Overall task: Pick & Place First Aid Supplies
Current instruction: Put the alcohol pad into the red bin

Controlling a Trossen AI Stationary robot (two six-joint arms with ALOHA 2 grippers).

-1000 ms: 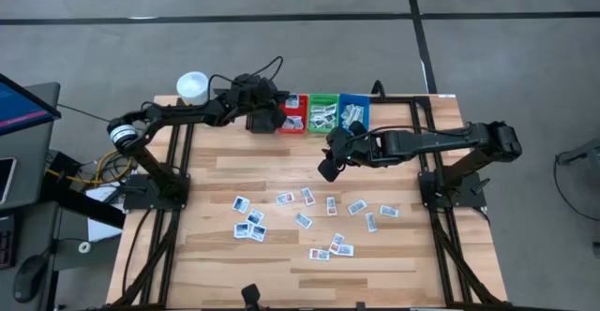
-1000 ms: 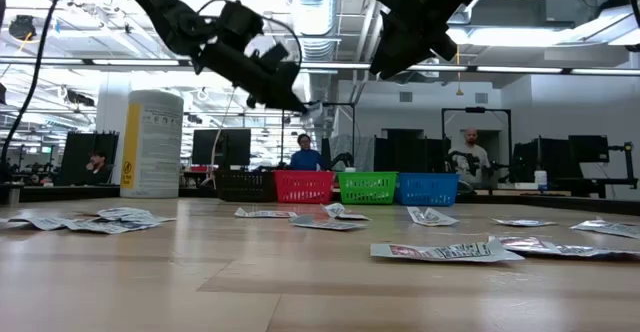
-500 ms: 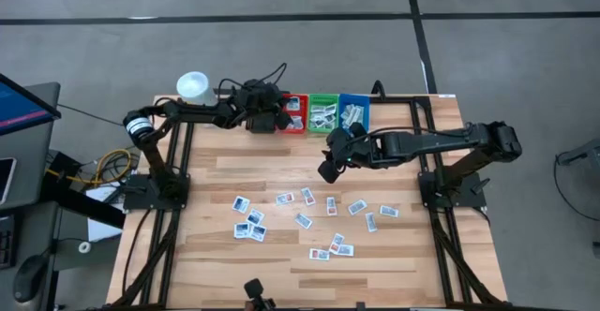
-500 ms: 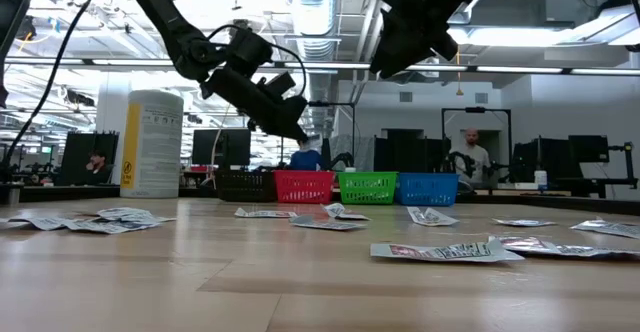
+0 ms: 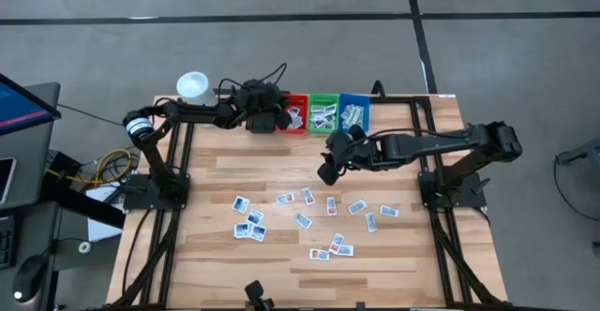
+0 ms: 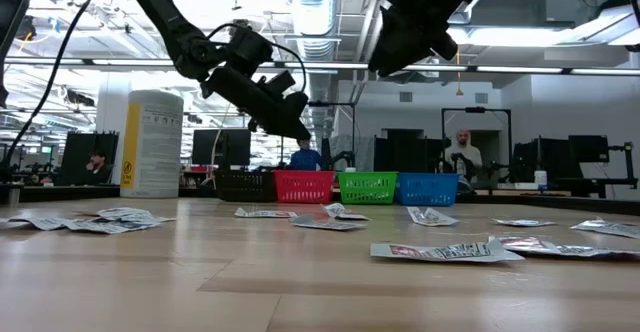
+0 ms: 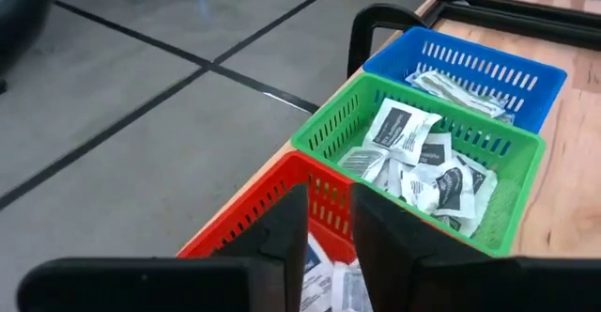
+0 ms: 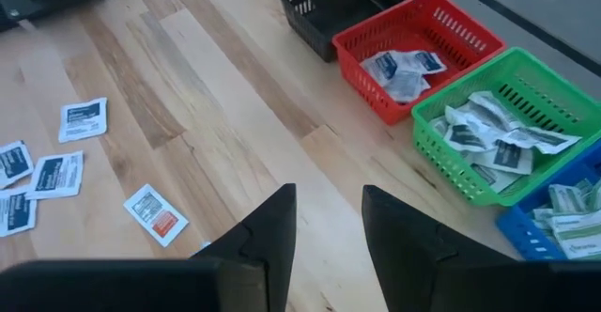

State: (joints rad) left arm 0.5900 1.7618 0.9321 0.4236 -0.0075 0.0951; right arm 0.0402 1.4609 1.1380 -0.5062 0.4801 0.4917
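Observation:
Several small white packets (image 5: 302,220) lie flat and scattered on the near half of the wooden table. More packets lie in the red bin (image 5: 298,126), the green bin (image 5: 323,101) and the blue bin (image 5: 354,99) at the far edge. My left gripper (image 7: 329,227) hangs open just above the red bin (image 7: 246,226), slanting down, with packets (image 7: 324,279) lying in the bin below its fingers. My right gripper (image 8: 329,223) hovers open high over the table's middle (image 5: 325,172), with nothing between its fingers.
A black bin (image 6: 245,185) stands left of the red one, partly under my left arm. A white-capped bottle with a yellow stripe (image 6: 150,142) stands at the far left corner. Bare wood lies between the bins and the scattered packets.
My left gripper has sunk toward the red bin, then held still over it. My right arm has kept still.

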